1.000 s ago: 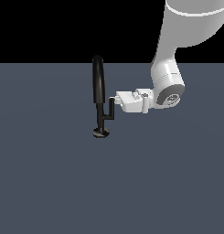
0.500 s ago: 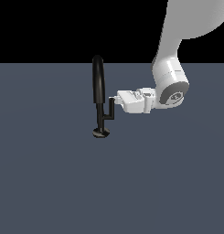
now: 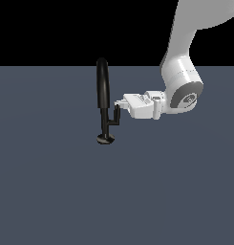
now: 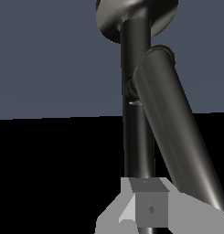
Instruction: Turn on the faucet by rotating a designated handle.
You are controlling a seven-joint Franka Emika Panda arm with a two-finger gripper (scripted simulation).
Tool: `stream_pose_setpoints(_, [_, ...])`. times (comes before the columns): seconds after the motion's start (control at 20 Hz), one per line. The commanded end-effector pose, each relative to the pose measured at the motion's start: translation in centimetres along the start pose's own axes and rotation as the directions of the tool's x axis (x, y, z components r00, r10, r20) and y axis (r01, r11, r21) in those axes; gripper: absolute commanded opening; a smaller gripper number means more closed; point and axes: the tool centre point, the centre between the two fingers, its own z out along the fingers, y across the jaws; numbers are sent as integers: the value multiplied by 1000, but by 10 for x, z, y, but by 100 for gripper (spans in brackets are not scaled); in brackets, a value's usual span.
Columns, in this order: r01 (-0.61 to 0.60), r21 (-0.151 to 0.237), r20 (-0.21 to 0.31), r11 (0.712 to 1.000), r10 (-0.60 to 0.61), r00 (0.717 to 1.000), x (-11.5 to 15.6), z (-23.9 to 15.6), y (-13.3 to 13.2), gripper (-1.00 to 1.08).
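- Faucet stands just left of centre in the exterior view, its round disc base planted on the grey floor and its thick arched spout rising to the horizon line.
- Handle – the little L-shaped rod off the stem – sits on the exterior view's right of the faucet, its thin peg pointing up, right at the nose of the gripper.
- Gripper comes in level from the exterior view's right; its fingertips look to be at the top of the peg, touching or as near as makes no difference.
- Claw state: I cannot tell. In the wrist view a grey finger sits at the bottom of the frame in front of the dark rods, but the gap between the two fingers is not shown.
- How to do it well, by my reckoning: keep the contact low on the peg – not skating off its tip – and sweep in an arc around the stem rather than shoving straight, or the peg may slip free.
- Keep clear of the thick spout; that is not the part to turn.
- The count: one faucet, one handle, one arm, one gripper.
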Motion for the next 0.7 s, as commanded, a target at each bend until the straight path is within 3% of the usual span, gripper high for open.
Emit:
stream_pose_setpoints(0.0, [-4,-5,3,1000,5,1000,-2,0,7,-100])
stream_pose_setpoints(0.05, [0,-1,0,1000,0,1000,-1,0,2,-100])
stream_pose_setpoints(0.65, [-3,-4,3,1000,3,1000,16,0,43,-100])
